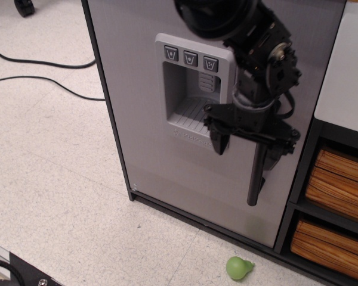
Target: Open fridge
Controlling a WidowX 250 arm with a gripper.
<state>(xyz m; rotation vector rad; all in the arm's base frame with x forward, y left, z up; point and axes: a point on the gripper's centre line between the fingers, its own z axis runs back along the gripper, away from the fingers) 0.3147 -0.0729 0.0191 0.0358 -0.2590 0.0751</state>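
The fridge [143,155] stands upright with a brushed grey door, shut, in a black frame. Its raised grey dispenser panel [191,89] has three buttons along the top. The black vertical bar handle [256,179] runs down the door's right side; its upper part is hidden behind my gripper. My black gripper [246,152] hangs in front of the door with its fingers spread apart, one finger [219,142] left of the handle and the other at the handle's right. The jaws straddle the handle's upper half and are open, not closed on it.
A black shelf unit with wood-coloured drawers [337,179] stands right of the fridge under a grey top [346,71]. A small green pear-shaped toy [238,268] lies on the speckled floor in front. Black cables [42,71] run across the floor at the left.
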